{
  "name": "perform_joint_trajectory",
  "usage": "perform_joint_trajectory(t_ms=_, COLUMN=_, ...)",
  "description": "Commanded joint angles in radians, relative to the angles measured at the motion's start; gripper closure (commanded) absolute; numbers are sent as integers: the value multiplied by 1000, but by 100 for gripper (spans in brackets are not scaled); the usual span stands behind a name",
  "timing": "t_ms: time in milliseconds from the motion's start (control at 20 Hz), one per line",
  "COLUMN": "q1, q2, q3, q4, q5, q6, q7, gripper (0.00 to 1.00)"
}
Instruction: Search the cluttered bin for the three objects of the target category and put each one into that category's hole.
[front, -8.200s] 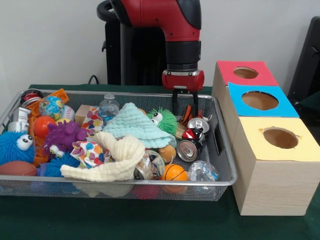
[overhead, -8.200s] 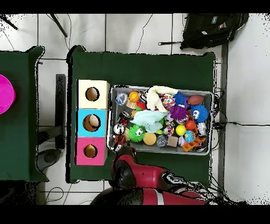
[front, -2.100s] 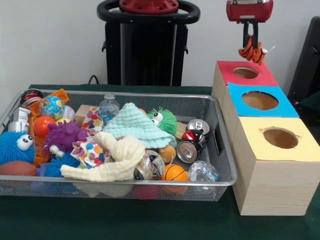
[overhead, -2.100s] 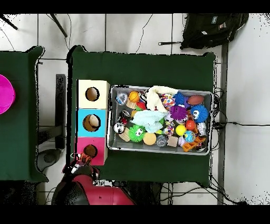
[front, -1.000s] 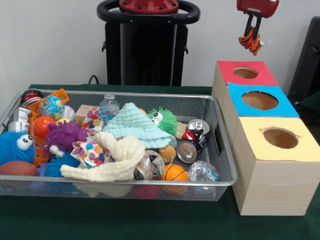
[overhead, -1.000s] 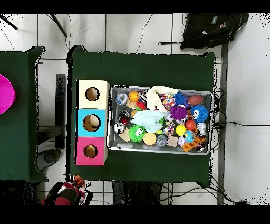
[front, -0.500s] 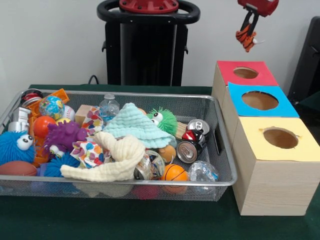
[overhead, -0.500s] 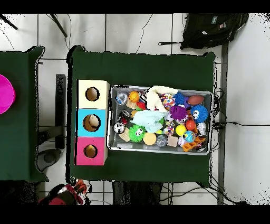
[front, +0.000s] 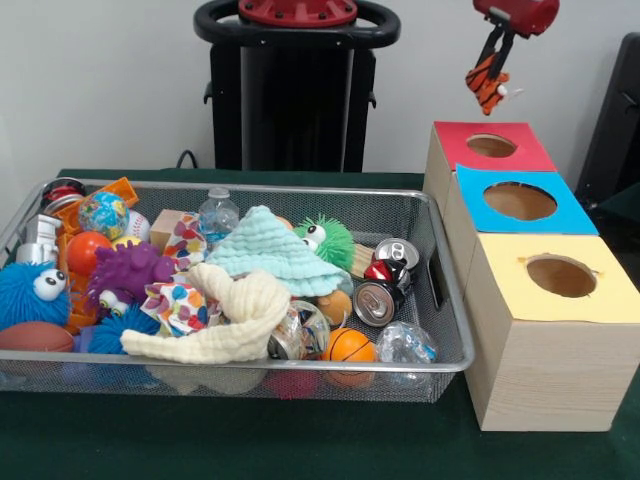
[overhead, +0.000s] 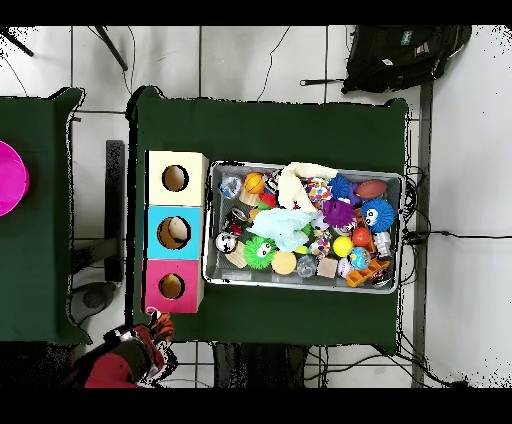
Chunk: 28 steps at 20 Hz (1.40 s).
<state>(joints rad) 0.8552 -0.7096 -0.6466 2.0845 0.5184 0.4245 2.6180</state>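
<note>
My gripper (front: 492, 62) hangs at the top right of the front view, shut on an orange-and-black striped plush (front: 484, 84). It holds the plush in the air above and slightly behind the round hole (front: 491, 146) in the red top of the wooden box. In the overhead view the gripper (overhead: 152, 331) and the plush (overhead: 160, 325) sit just below the red-topped hole (overhead: 171, 286). The silver wire-mesh bin (front: 449, 352) holds the clutter left of the boxes; it also shows in the overhead view (overhead: 304, 285). No yellow chick shows.
A blue-topped hole (front: 519, 201) and a yellow-topped hole (front: 561, 276) lie nearer than the red one. The bin holds a mint cloth (front: 270, 250), a cream cloth (front: 235, 315), spiky googly-eyed balls, cans (front: 377, 299) and balls. The black pedestal (front: 295, 90) stands behind.
Over 8 s the gripper has lifted the striped plush out of the bin's right end. In the last second it has swung the plush slightly left, toward the red-topped box.
</note>
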Motion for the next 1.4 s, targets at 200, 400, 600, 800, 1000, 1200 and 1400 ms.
perform_joint_trajectory(t_ms=200, q1=-1, q2=108, q3=-30, q4=-195, q5=42, q6=142, q7=323, gripper=100)
perform_joint_trajectory(t_ms=400, q1=3, q2=133, q3=-34, q4=-221, q5=47, q6=161, q7=345, gripper=100)
perform_joint_trajectory(t_ms=600, q1=13, q2=172, q3=-47, q4=-259, q5=44, q6=206, q7=368, gripper=100)
perform_joint_trajectory(t_ms=800, q1=11, q2=209, q3=-39, q4=-277, q5=57, q6=192, q7=373, gripper=100)
perform_joint_trajectory(t_ms=1000, q1=19, q2=249, q3=-46, q4=-298, q5=64, q6=199, q7=386, gripper=100)
perform_joint_trajectory(t_ms=1200, q1=44, q2=296, q3=-88, q4=-346, q5=52, q6=291, q7=422, gripper=100)
perform_joint_trajectory(t_ms=1400, q1=56, q2=347, q3=-120, q4=-392, q5=44, q6=368, q7=464, gripper=100)
